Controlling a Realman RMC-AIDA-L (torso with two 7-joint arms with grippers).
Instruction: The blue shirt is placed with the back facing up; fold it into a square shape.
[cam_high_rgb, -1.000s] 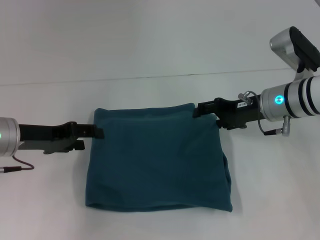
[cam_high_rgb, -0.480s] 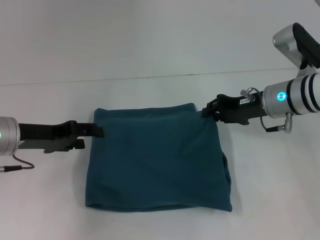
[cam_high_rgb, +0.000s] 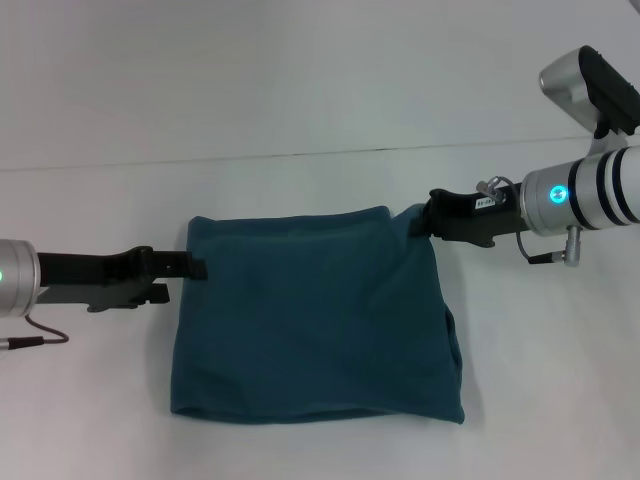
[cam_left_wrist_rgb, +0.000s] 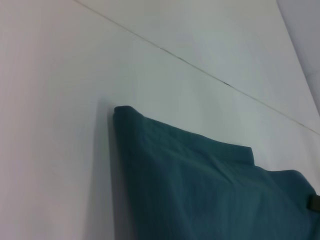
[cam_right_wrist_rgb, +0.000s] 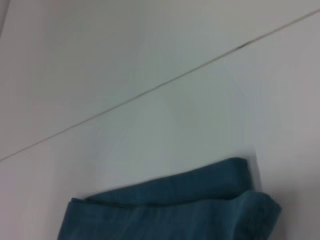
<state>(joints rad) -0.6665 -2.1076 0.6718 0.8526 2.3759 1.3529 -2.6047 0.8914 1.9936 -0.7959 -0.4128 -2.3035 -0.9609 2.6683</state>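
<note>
The blue shirt (cam_high_rgb: 315, 320) lies flat on the white table as a roughly square, folded dark teal patch, with no lettering showing. My left gripper (cam_high_rgb: 196, 267) reaches in low from the left and its tip meets the shirt's left edge near the far left corner. My right gripper (cam_high_rgb: 424, 222) comes in from the right and sits at the far right corner. The left wrist view shows the blue shirt (cam_left_wrist_rgb: 210, 190) with one folded corner, and the right wrist view shows the blue shirt (cam_right_wrist_rgb: 170, 210) as two stacked layers.
The white table (cam_high_rgb: 320, 100) spreads on all sides of the shirt. A thin dark seam (cam_high_rgb: 300, 156) crosses it behind the shirt. A cable (cam_high_rgb: 30, 335) hangs from my left arm at the left edge.
My right gripper has drawn back to the right, from over the shirt's far right corner to its very tip. My left arm has stayed still. The shirt lies as before, except that its far right corner is pinched and pulled up a little.
</note>
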